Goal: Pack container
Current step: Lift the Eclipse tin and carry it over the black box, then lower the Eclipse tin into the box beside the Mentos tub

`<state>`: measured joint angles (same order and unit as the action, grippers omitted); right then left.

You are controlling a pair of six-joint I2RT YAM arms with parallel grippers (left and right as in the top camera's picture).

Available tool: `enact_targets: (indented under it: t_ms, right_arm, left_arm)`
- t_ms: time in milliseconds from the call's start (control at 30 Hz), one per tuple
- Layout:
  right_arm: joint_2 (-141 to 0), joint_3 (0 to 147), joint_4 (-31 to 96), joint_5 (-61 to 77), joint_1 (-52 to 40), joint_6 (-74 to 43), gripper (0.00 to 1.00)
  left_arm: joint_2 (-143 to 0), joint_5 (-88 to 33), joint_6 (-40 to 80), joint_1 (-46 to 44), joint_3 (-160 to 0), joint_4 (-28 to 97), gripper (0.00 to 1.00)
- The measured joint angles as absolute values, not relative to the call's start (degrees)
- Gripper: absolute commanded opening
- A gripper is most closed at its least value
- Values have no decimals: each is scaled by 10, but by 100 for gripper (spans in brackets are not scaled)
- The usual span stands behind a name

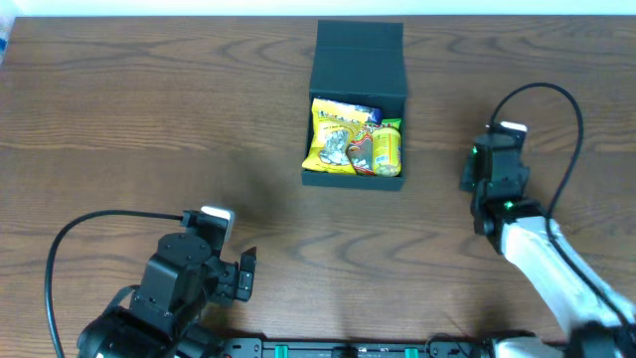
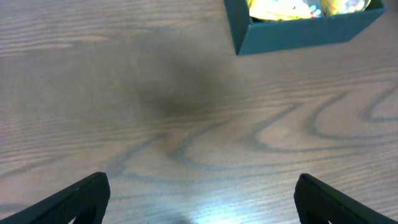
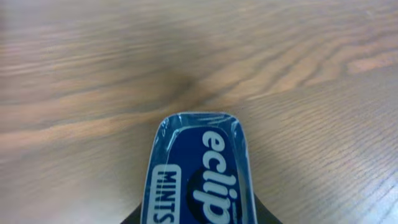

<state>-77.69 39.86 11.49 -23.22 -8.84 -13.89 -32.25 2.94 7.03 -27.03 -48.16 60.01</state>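
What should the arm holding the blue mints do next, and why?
Probably carry the mints pack across until it is above the open container. The right gripper holds it well to the side of the box, and yellow snack packets already lie inside.

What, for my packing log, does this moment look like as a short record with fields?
container: lid open, far middle of the table
inside: yellow snack packets, green-topped packet
right gripper: shut on a blue mint pack, right of the container, apart from it
left gripper: open, empty, over the table at front left
left to pack: the mint pack, by the look of it
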Motion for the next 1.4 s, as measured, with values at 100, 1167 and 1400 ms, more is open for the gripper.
enact_targets:
  t_ms: [100, 1167, 1400]
  right_arm:
    - [-739, 466, 249, -176, -109, -162, 1]
    - [-1145, 995, 652, 274, -221, -281, 1]
    - [-1187, 1001, 676, 245, -211, -282, 1]
  left_arm:
    - [-322, 29, 70, -270, -481, 600, 95]
    - [-322, 30, 70, -270, -481, 600, 96]
    - [-322, 30, 70, -270, -481, 600, 96]
